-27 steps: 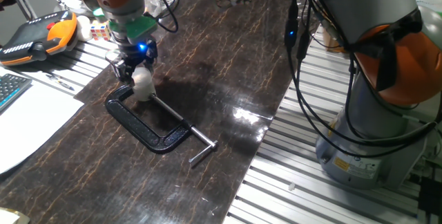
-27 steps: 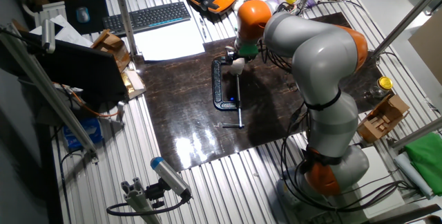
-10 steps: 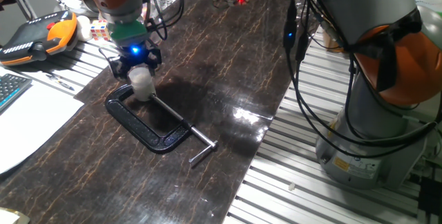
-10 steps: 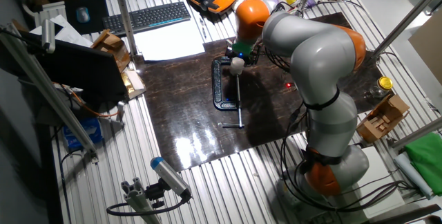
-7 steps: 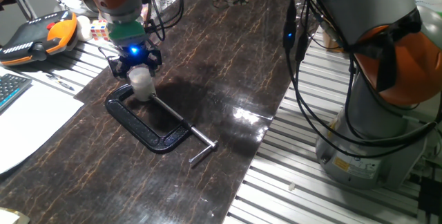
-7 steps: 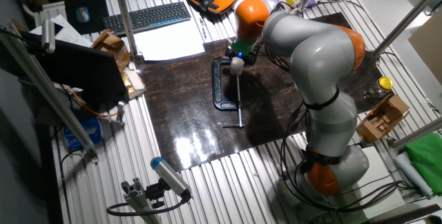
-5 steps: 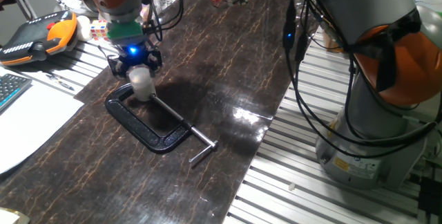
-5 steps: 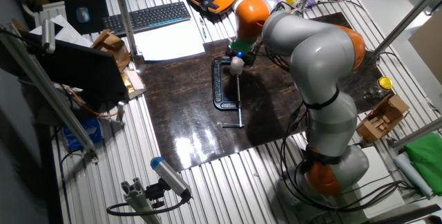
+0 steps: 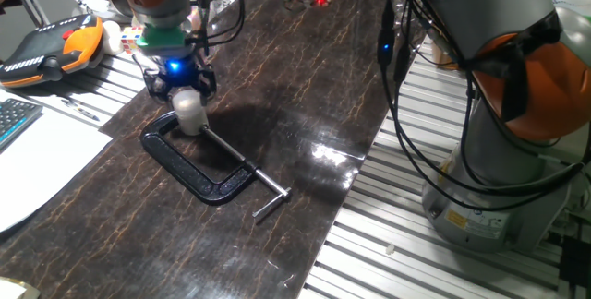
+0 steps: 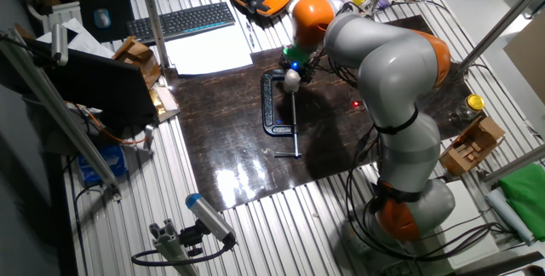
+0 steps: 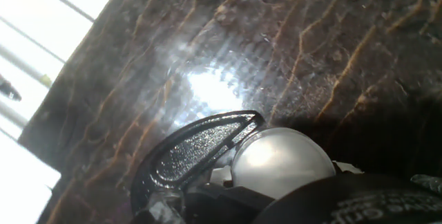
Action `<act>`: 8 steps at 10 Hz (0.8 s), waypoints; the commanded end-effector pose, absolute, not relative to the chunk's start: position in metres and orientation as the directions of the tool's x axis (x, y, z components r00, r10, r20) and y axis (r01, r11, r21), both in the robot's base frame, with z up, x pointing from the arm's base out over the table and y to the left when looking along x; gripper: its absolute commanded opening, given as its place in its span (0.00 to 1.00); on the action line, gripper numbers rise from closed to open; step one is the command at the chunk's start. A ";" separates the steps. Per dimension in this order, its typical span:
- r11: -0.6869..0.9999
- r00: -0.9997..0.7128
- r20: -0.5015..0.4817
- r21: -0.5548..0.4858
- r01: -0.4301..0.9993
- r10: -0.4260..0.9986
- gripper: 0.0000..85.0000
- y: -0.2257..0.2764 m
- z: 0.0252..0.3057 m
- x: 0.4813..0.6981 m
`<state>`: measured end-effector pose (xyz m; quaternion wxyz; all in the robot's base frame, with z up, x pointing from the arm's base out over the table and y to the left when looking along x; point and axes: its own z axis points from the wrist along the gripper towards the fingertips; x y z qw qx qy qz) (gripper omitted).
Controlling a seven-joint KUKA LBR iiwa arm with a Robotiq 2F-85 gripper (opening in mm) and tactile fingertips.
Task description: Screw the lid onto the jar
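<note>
We are looking at the gripper (image 9: pixel 182 85) hanging straight down over the jar (image 9: pixel 189 113), which is standing held in the mouth of the black clamp (image 9: pixel 199 163) on the dark marbled mat (image 9: pixel 305 87). A blue light is glowing on the hand just above the fingers. The lid (image 11: pixel 282 160) is sitting on top of the jar, showing in the hand view as a pale round dome close under the camera, with the clamp's flat end (image 11: pixel 197 148) lying just beside it. The fingers are standing around the top of the jar, but we cannot tell whether they are pressing on the lid or only flanking it, since the black finger parts are blurring into the dark background in both fixed views. In the other fixed view the arm (image 10: pixel 383 63) is bending over the mat, with the jar (image 10: pixel 292 77) small and white at the clamp's upper end. The clamp's screw handle (image 9: pixel 271 197) is pointing toward the mat's near edge.
</note>
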<state>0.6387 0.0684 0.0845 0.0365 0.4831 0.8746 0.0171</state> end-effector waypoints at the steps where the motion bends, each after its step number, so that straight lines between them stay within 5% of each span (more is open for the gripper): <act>1: 0.475 -0.473 -0.047 0.066 0.877 0.880 0.81 0.069 0.084 0.639; 8: 0.251 -0.249 -0.040 0.069 0.966 0.968 0.81 0.068 0.084 0.639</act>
